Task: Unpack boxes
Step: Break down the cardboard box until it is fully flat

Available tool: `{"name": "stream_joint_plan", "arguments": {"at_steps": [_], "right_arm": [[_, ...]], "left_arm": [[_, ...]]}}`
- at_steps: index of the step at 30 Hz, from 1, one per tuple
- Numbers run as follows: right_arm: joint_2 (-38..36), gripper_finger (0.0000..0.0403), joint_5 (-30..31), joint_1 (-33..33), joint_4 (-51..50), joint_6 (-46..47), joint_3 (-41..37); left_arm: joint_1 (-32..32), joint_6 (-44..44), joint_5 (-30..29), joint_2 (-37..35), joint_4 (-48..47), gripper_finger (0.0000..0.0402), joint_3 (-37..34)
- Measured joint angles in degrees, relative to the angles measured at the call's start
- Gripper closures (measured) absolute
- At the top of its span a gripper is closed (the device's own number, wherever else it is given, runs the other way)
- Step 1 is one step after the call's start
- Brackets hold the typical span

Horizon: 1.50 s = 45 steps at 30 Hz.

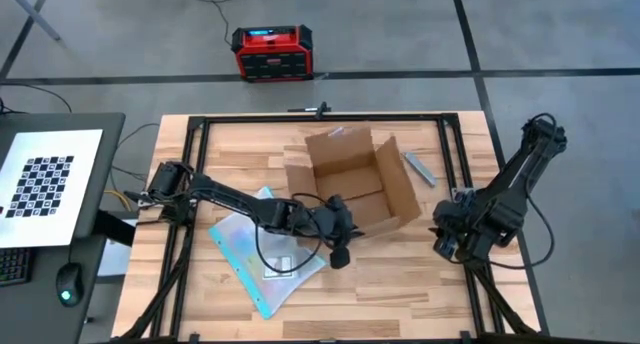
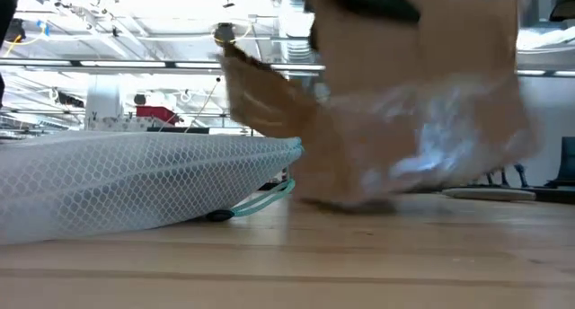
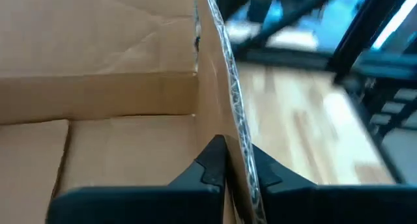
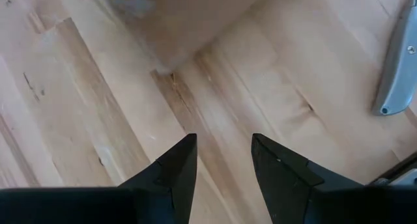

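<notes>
Wooden table (image 1: 400, 274) carries the open cardboard box (image 1: 350, 179) mid-surface, its near wall pinched by the left gripper (image 3: 231, 168), best held firmly while tilting; right gripper (image 4: 223, 159), spread, waits beside the box.

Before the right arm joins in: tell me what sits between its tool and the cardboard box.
Nothing visible does. The right tool hovers open over bare wooden table, with the cardboard box ahead of it. The grey utility knife lies off to one side. The left tool is shut on a box wall.
</notes>
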Motion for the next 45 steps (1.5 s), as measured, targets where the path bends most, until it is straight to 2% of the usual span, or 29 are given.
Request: {"name": "stream_joint_plan", "arguments": {"at_steps": [3,10,13,19,24,28,36,39,45], "right_arm": [[1.0,0.0265,0.0,0.5,1.0,0.0,0.0],[4.2,0.0265,1.6,2.3,2.3,2.9,-0.4],[4.8,0.0265,6.3,2.6,4.9,3.0,-0.6],[3.4,0.0265,18.1,2.4,4.4,1.6,0.7],[2.8,0.0265,19.2,1.2,4.4,-2.3,1.3],[2.6,0.0265,21.5,0.7,5.1,-1.3,1.6],[2.6,0.0265,20.3,0.1,3.8,-1.7,1.6],[2.6,0.0265,20.0,-1.0,3.8,-3.3,1.6],[2.7,0.0265,19.5,-3.9,4.3,-7.3,1.6]], "left_arm": [[-0.4,0.9,0.4,-0.5,7.6,0.0400,0.0],[-3.3,5.7,0.6,-3.8,15.7,0.0401,0.0],[-4.0,6.0,1.1,-5.0,15.6,0.0401,0.0],[-4.2,1.1,1.2,-3.8,13.3,0.0401,0.2],[-4.3,-0.5,1.3,-0.4,11.9,0.0398,0.2],[-4.0,-1.3,1.9,3.2,10.4,0.0363,0.0],[-3.0,-3.1,1.4,9.0,11.0,0.0265,0.1],[-3.0,-3.2,1.4,10.4,12.7,0.0250,0.3],[-3.0,-3.9,1.3,11.4,12.0,0.0247,0.4]]}}
